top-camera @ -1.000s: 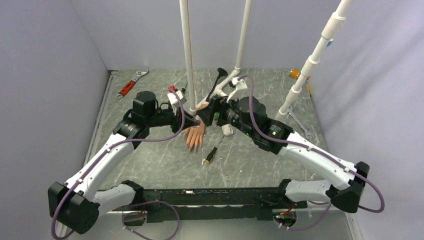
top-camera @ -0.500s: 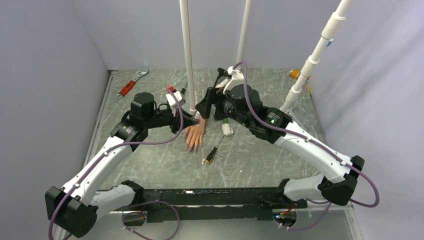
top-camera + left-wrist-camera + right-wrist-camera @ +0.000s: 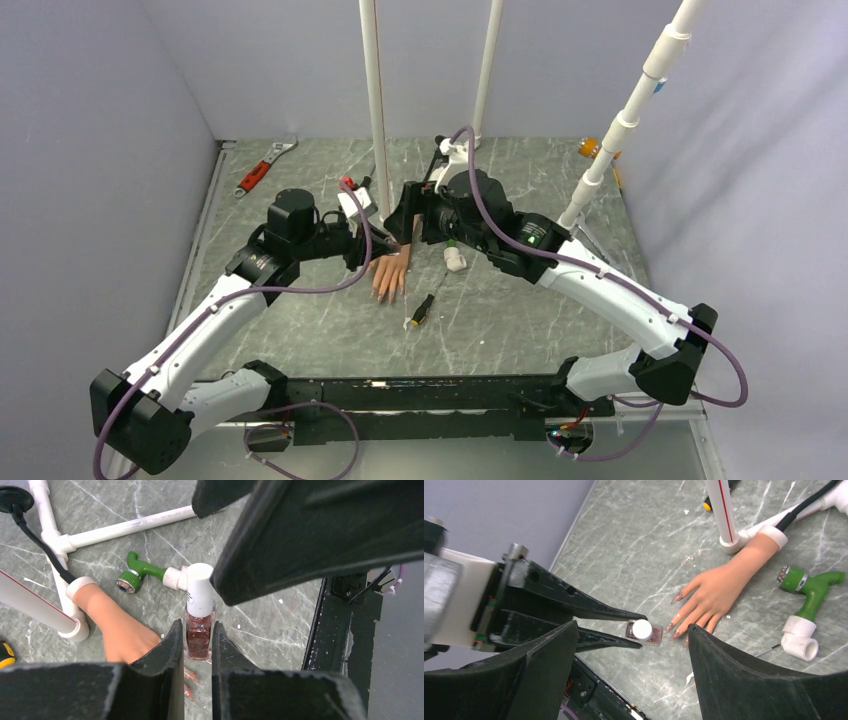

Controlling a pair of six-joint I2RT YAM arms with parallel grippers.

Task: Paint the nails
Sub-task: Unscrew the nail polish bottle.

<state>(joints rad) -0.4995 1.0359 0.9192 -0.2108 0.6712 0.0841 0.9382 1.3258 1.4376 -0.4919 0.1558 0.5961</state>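
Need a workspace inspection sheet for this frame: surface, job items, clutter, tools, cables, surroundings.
Surface: grey marbled tabletop, white specks and scuffs.
Job's things: mannequin hand lying flat, fingers spread; nails look reddish; polish bottle upright, white cap on.
Clutter: green hose fitting, red-handled wrench, black-and-yellow screwdriver.
Tools: left tool shut on polish bottle; right tool open, straddling the cap from above, contact unclear.
Cables: purple cables looped along both arms; black cable by the pipe base.
Surroundings: white PVC poles, plain grey walls.
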